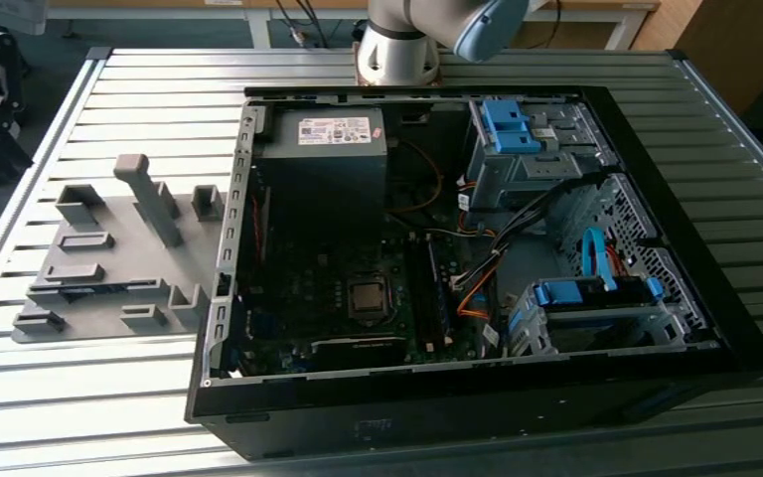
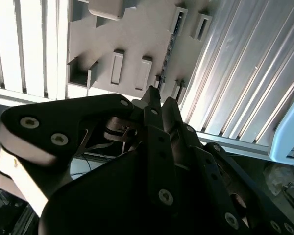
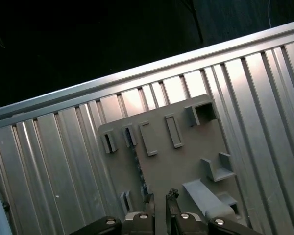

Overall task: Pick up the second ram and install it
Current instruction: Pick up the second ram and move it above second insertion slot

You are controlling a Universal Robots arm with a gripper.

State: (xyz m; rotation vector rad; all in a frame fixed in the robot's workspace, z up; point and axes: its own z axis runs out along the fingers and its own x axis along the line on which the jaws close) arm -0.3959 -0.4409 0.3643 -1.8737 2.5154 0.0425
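A ribbed metal table [image 1: 116, 397] carries the whole set-up. In the exterior view an open computer case [image 1: 699, 328] takes up the middle and the exterior view's right, with its motherboard [image 1: 342, 268] laid bare. The arm's base [image 1: 401, 45] stands at the upper edge of the frame behind the case. On the exterior view's left lies a grey fixture plate [image 1: 130, 224] with raised blocks. The second ram [image 1: 106, 288] sits on edge in a holder in the plate's lower part, a thin blue-green strip.

The second wrist view brings the gripper [image 2: 160, 100] close, with its dark linkages in the foreground. Its fingertips [image 2: 152, 95] are drawn near each other with a slim gap, and nothing is pinched between them. Beyond the tips the second ram [image 2: 169, 44] runs edge-on across the fixture plate [image 2: 132, 34].

The first wrist view looks down past the gripper [image 3: 159, 198] onto the plate [image 3: 186, 152] and the table's ribs [image 3: 49, 161]. Bare plate shows through the narrow gap between the fingertips [image 3: 147, 208]. The second ram [image 3: 139, 169] is a dark line leading toward them.
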